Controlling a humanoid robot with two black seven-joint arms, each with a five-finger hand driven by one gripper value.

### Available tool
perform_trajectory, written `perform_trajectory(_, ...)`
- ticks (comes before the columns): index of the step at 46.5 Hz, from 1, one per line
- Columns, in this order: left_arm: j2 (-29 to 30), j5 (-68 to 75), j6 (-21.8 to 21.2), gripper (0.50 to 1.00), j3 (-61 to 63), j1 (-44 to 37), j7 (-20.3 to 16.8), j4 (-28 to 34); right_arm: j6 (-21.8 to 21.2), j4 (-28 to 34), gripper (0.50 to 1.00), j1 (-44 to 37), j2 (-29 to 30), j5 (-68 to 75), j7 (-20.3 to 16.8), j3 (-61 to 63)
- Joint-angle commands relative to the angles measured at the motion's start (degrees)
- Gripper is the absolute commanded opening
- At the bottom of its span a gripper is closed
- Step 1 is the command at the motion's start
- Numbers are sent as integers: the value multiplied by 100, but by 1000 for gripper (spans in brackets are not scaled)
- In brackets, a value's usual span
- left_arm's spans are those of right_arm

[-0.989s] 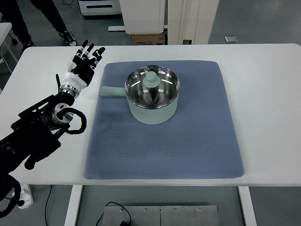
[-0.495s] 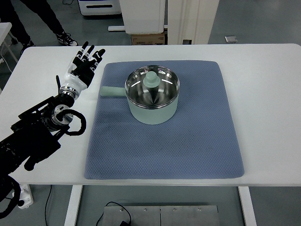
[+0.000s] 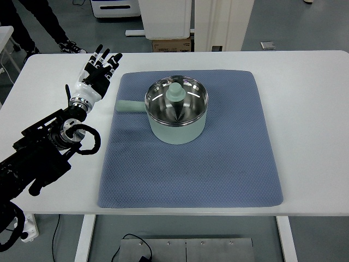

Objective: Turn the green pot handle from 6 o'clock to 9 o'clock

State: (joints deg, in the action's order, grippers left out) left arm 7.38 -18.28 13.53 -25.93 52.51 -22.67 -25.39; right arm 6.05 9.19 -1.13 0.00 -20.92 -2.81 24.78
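A pale green pot (image 3: 177,128) with a shiny steel inside stands on the blue mat (image 3: 218,164), in its upper middle. Its green handle (image 3: 129,106) sticks out to the left, toward 9 o'clock, reaching the mat's left edge. My left hand (image 3: 98,71) hovers over the white table up and left of the handle, clear of it, fingers spread and holding nothing. The black left arm (image 3: 43,150) runs down to the picture's left edge. The right arm does not show.
The mat lies on a white table (image 3: 311,109). Beyond the far edge are a white cabinet base (image 3: 166,19) and a cardboard box (image 3: 172,46). A person's legs and shoes (image 3: 68,46) stand at the top left.
My left hand has stayed in place. The pot has not moved. The person's feet at top left have shifted a little.
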Motion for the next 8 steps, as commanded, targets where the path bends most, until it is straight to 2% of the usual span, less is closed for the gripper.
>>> perform_trajectory(1, 0, 0, 0, 1000, 0, 5, 0, 8, 1, -5, 1000, -1, 0, 0, 0, -17)
perform_trajectory(8, 0, 0, 0, 1000, 0, 14, 0, -1, 19, -5, 1000, -1, 0, 0, 0, -17)
